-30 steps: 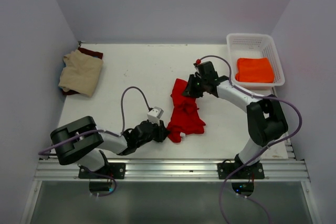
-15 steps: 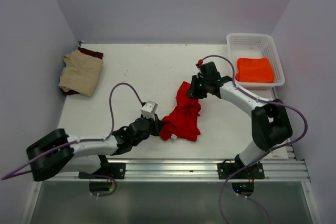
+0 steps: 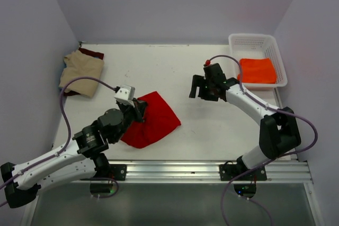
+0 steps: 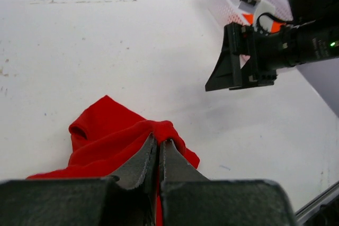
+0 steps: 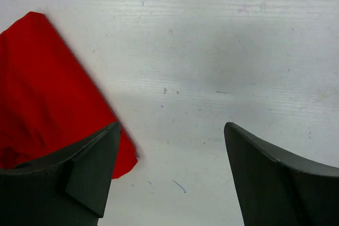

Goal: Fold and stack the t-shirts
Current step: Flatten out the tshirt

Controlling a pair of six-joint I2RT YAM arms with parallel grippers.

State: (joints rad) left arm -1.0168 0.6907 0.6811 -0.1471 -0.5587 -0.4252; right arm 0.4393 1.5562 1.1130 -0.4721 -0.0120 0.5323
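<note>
1. Start nearest: note the left tool [image 4: 158, 144] pinched shut on a raised ridge of the red t-shirt [image 3: 156, 123], toward the front-left of the counter [image 3: 222, 130], with the rest of the cloth draped from the pinch onto the surface in a rough diamond.
2. Treat the step as spreading this shirt flat before any fold. Lift only enough to free the bunched layers, then drag low across the counter, laying the cloth out smooth instead of dropping a heap.
3. Guard the pinch: move slowly, without jerks, to avoid losing so thin a ridge of soft cloth.
4. Check the rolled loop at the left of the left wrist view, probably a sleeve or hem. Shake or drag open before folding, to avoid a lumpy result.
5. Farther out, find the right tool [image 3: 198, 89] spread wide and holding nothing, hovering over bare counter near the shirt's edge, clear of the cloth.
6. Lower onto a free corner opposite the left pinch, close, and pull the two grips gently apart to tension the cloth.
7. Farthest back, aim the finished fold for the tan t-shirt [image 3: 82, 73] lying on the maroon t-shirt [image 3: 94, 53] at the far left. Leave the orange t-shirt [image 3: 257, 70] in the basket [image 3: 254, 37] at the far right for a later turn.
</note>
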